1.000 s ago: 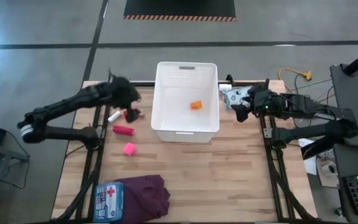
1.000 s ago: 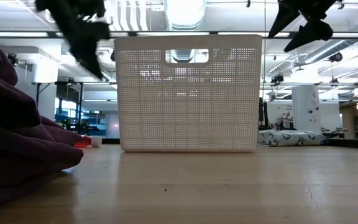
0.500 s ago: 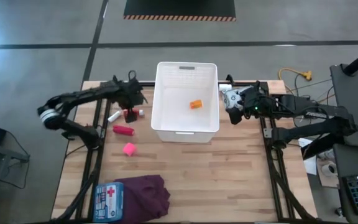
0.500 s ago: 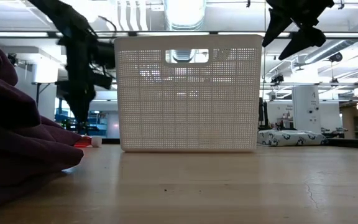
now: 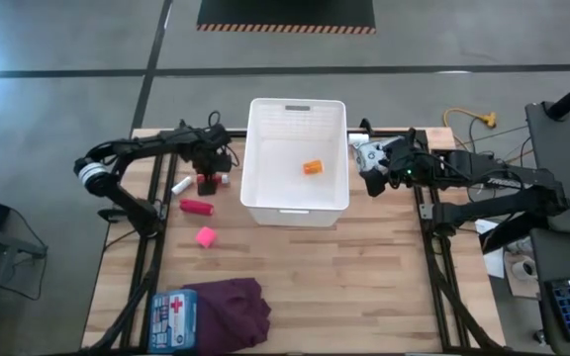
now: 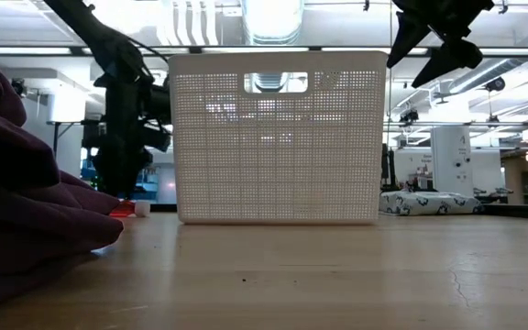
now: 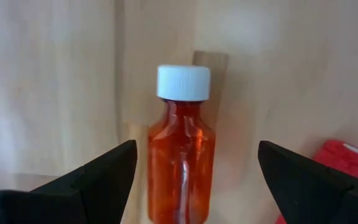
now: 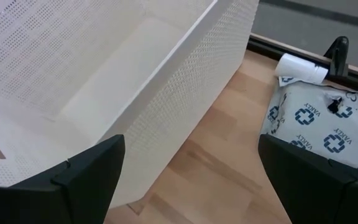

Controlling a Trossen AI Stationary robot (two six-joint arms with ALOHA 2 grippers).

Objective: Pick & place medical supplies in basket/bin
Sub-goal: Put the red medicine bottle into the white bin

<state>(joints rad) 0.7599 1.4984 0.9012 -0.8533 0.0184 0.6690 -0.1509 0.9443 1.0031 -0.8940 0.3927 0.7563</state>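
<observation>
The left gripper [image 5: 209,170] hangs low over the table [image 5: 364,287] just left of the white basket [image 5: 262,210], its fingers [image 7: 98,180] spread wide with nothing between them but air, straddling the small red bottle [image 7: 181,158], which lies on the wood with its white cap pointing away from the wrist. From above, that bottle [image 5: 207,182] sits under the gripper, with the white vial [image 5: 180,185] just beside it, the pink-red tube [image 5: 197,207] a little nearer the front edge and the pink cube [image 5: 206,236] beyond that. The orange bottle [image 5: 312,167] lies inside the basket, on its floor. The right gripper [image 5: 372,178] hovers above the table just right of the basket's wall [image 8: 185,106], fingers [image 8: 73,180] released and empty, near the white-blue patterned pouch [image 8: 319,121] that lies flat against the table's far right part. At the front left corner the blue first-aid pouch [image 5: 173,318] rests beside the dark purple cloth [image 5: 231,309], touching it.
</observation>
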